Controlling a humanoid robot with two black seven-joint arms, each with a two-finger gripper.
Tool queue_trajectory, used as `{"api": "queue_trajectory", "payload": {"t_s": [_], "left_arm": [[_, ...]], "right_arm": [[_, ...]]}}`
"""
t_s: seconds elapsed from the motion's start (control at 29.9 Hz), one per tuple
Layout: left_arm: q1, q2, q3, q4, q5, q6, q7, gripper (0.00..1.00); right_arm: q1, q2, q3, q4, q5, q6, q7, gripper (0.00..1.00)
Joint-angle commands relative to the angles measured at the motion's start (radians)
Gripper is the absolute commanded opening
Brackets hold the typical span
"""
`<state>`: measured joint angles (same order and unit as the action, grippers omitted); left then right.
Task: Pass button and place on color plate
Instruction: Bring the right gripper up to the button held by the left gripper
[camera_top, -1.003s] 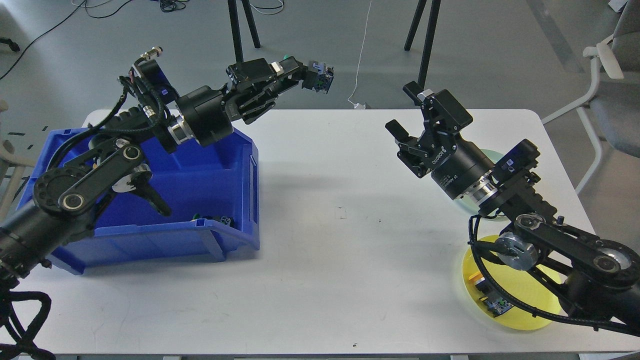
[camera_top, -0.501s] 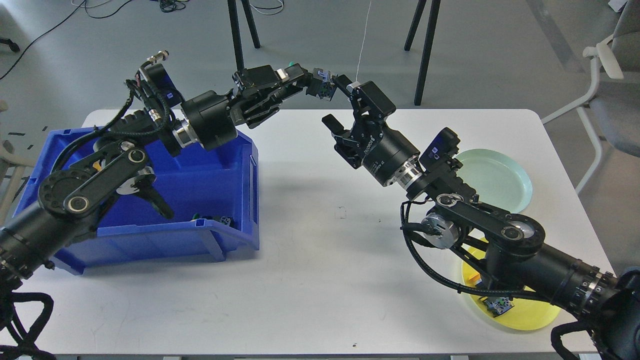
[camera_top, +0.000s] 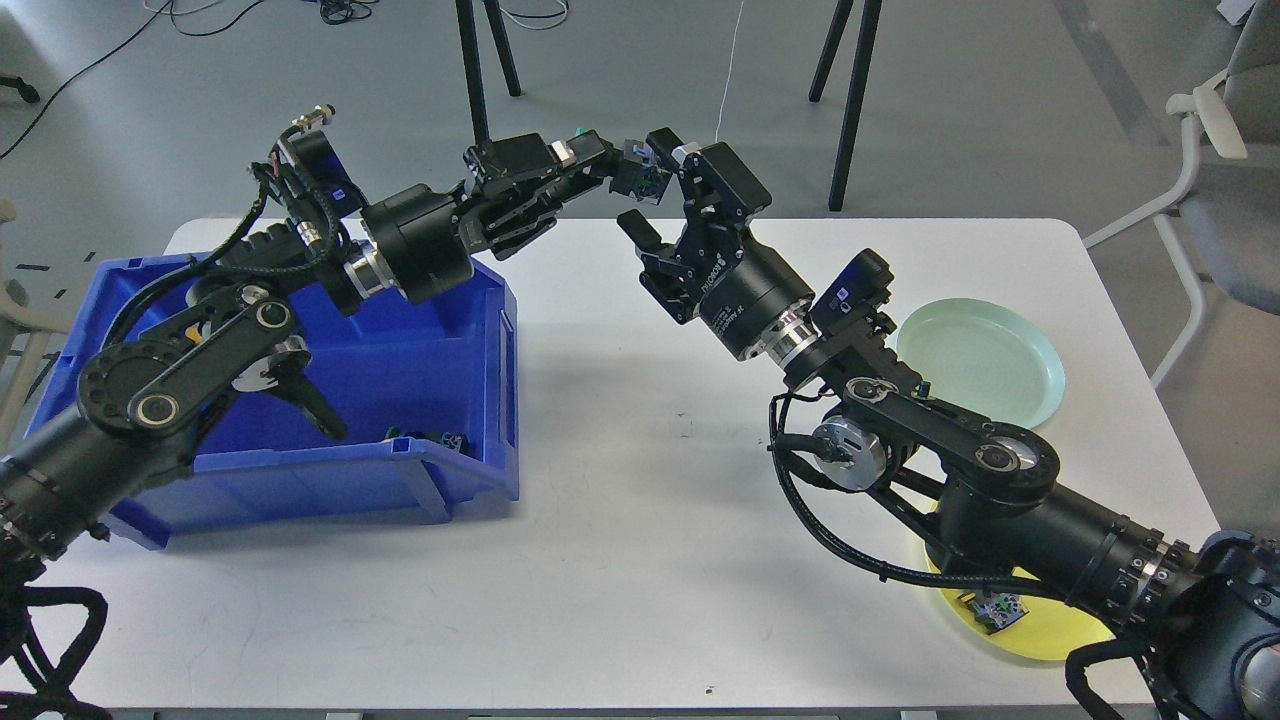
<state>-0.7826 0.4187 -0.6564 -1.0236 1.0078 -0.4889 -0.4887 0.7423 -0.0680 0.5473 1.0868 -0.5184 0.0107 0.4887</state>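
above the white bench (camera_top: 640, 480), left end effector (camera_top: 622, 170) grips the button (camera_top: 643, 175); right end effector (camera_top: 650, 190), open, must close on it next.

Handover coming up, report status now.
Left gripper shut on button, held high over table's far edge. Right gripper open, fingers bracketing button, not yet closed. Nothing in the way.

You see the small dark button (camera_top: 640, 170) held up above the table's far edge; green plate (camera_top: 985, 360) and yellow plate (camera_top: 1050, 625) lie along the right edge.
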Motion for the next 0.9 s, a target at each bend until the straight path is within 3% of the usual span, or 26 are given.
{"api": "queue_trajectory", "payload": {"t_s": [0.0, 0.1, 0.17, 0.23, 0.43, 0.87], "left_arm": [[0.002, 0.000, 0.000, 0.003, 0.000, 0.000, 0.000, 0.16], [0.000, 0.000, 0.000, 0.020, -0.003, 0.000, 0.000, 0.16], [0.000, 0.002, 0.000, 0.022, -0.003, 0.000, 0.000, 0.16], [0.000, 0.002, 0.000, 0.022, -0.003, 0.000, 0.000, 0.16], [0.000, 0.000, 0.000, 0.022, -0.003, 0.000, 0.000, 0.16], [0.000, 0.002, 0.000, 0.022, -0.003, 0.000, 0.000, 0.17]], "right_arm": [[-0.001, 0.013, 0.006, -0.002, 0.000, 0.000, 0.000, 0.91], [-0.001, 0.025, 0.005, -0.002, 0.000, 0.002, 0.000, 0.85], [-0.003, 0.025, 0.005, -0.001, 0.000, 0.000, 0.000, 0.68], [-0.004, 0.025, 0.003, -0.002, 0.000, -0.002, 0.000, 0.45], [-0.004, 0.023, -0.010, 0.004, 0.000, 0.005, 0.000, 0.11], [-0.001, 0.025, -0.010, 0.004, 0.000, 0.005, 0.000, 0.01]]}}
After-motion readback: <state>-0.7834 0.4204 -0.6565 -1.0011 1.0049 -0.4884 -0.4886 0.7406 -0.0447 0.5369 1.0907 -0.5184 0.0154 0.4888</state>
